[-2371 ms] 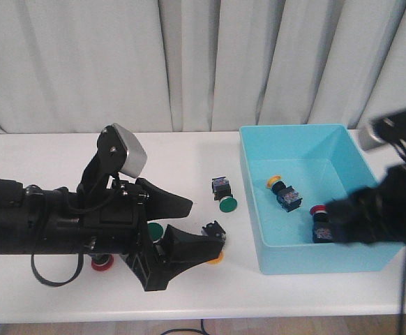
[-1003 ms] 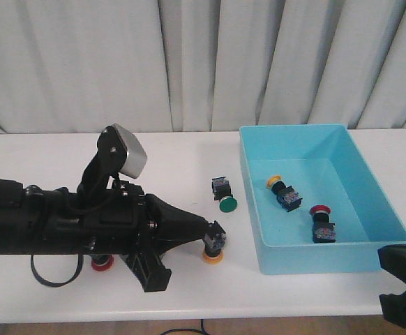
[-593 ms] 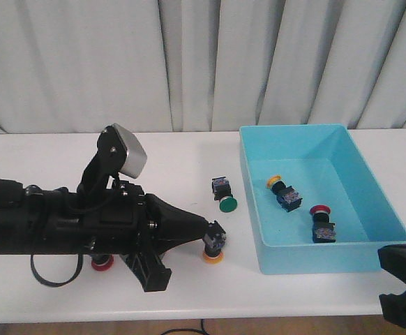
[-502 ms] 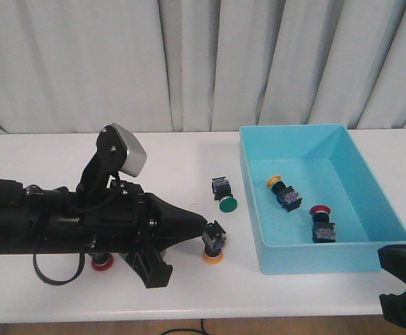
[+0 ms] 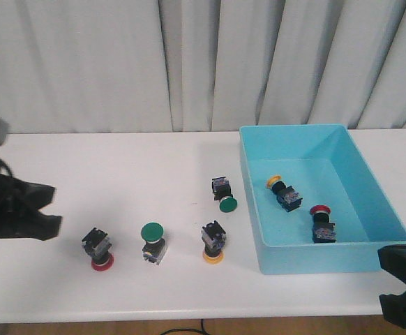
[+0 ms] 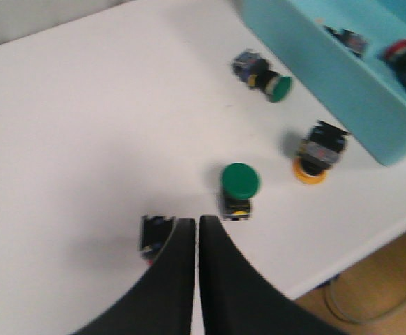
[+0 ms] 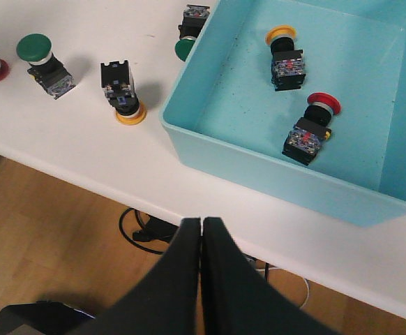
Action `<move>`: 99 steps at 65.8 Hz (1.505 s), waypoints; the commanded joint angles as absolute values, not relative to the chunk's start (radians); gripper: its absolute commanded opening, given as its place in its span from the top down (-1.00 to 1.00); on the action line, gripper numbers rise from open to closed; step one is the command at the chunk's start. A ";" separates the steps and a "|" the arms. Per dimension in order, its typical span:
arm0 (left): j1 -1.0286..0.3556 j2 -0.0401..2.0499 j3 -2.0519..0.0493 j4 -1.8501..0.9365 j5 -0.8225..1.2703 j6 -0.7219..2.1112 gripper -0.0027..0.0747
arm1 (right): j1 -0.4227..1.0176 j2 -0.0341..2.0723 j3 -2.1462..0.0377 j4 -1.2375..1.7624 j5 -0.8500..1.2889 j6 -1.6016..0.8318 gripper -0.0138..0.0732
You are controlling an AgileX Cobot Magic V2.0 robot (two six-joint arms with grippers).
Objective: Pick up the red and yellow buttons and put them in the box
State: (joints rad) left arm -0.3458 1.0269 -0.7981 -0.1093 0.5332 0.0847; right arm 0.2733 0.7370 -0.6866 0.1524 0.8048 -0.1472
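Observation:
A red button (image 5: 98,248) and a yellow button (image 5: 213,243) stand cap-down on the white table near its front edge. Another yellow button (image 5: 283,190) and another red button (image 5: 321,223) lie inside the turquoise box (image 5: 253,171) on the right. My left gripper (image 5: 46,208) is drawn back at the left edge, shut and empty. In the left wrist view its fingertips (image 6: 186,225) partly cover the red button (image 6: 154,233). My right gripper (image 7: 201,223) is shut and empty, raised beyond the table's front edge, in front of the box (image 7: 210,143).
One green button (image 5: 153,241) stands between the red and yellow ones. A second green button (image 5: 223,194) lies on its side just left of the box. A grey curtain hangs behind the table.
My left arm has pulled back from the yellow button to the far left. The yellow button stays on the table. The red and green buttons now show. The right arm has moved away from the box.

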 commanded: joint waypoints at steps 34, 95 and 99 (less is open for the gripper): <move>-0.050 0.137 -0.115 0.043 0.147 -0.079 0.95 | 0.271 0.737 -0.714 0.154 0.758 -0.148 0.70; -0.040 -0.028 0.055 -0.010 -0.041 -0.033 0.95 | 0.271 0.737 -0.714 0.154 0.758 -0.148 0.70; -0.040 -0.028 0.055 -0.010 -0.041 -0.030 0.95 | 0.271 0.737 -0.714 0.154 0.758 -0.148 0.70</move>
